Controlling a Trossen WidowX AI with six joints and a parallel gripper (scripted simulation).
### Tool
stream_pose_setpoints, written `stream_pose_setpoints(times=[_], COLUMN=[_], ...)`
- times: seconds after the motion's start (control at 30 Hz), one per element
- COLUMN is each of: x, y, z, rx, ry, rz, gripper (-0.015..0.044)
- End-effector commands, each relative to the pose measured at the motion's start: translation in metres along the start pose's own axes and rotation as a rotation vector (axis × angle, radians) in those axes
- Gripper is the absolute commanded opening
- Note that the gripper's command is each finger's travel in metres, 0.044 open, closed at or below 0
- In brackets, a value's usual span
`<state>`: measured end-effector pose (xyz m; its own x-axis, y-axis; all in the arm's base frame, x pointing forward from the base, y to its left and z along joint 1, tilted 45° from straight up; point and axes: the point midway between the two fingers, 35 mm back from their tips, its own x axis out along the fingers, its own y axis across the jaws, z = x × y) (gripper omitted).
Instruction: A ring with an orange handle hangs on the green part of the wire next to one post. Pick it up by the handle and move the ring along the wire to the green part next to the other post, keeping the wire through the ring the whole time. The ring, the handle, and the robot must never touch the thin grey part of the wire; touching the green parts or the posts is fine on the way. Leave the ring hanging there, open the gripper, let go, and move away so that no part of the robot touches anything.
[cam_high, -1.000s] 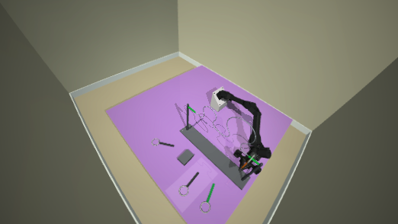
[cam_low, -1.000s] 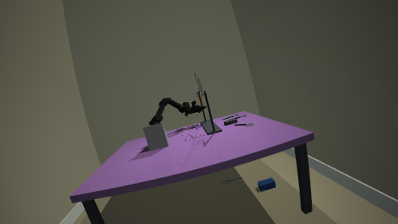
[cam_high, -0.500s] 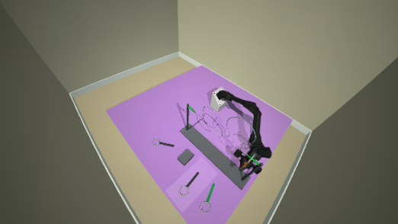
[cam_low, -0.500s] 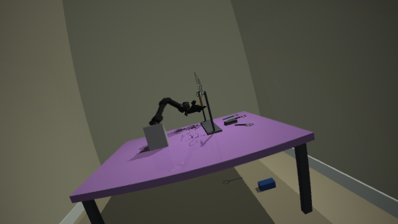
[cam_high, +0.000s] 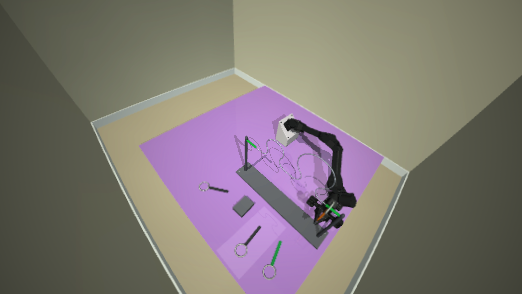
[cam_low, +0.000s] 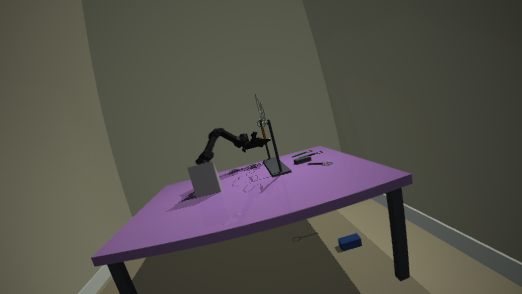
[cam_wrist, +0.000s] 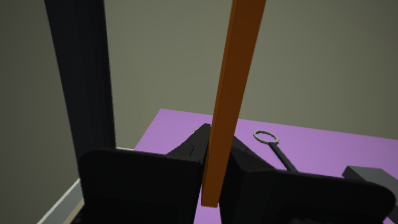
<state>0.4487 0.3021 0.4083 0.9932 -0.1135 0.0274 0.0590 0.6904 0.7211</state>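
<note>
- Orange handle (cam_wrist: 231, 100) is being pinched between the gripper (cam_wrist: 217, 175) fingers, beside the near post (cam_wrist: 82, 75).
- Travel along the wire (cam_high: 280, 162) to the far post (cam_high: 246, 152) is remaining, then release and retreat.

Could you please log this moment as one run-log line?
phase: grasp done | hand: shut on orange handle | position: beside near post | ring transfer: not started

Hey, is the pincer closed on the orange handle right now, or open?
Closed on it. In the wrist view both fingers press against the orange handle, no gap showing either side.
</note>
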Motion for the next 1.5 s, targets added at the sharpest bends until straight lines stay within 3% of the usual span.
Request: stream_pose_setpoints(times=[0.0,0.97,1.47], x=[-0.001,-0.065,-0.065], y=[0.0,-0.033,-0.063], z=[0.001,0.017,0.018], rx=[0.005,-0.024,-0.154], ry=[0.011,0.516,0.521], rz=[0.003,-0.006,-0.043], gripper=[-0.015,-0.015,-0.015])
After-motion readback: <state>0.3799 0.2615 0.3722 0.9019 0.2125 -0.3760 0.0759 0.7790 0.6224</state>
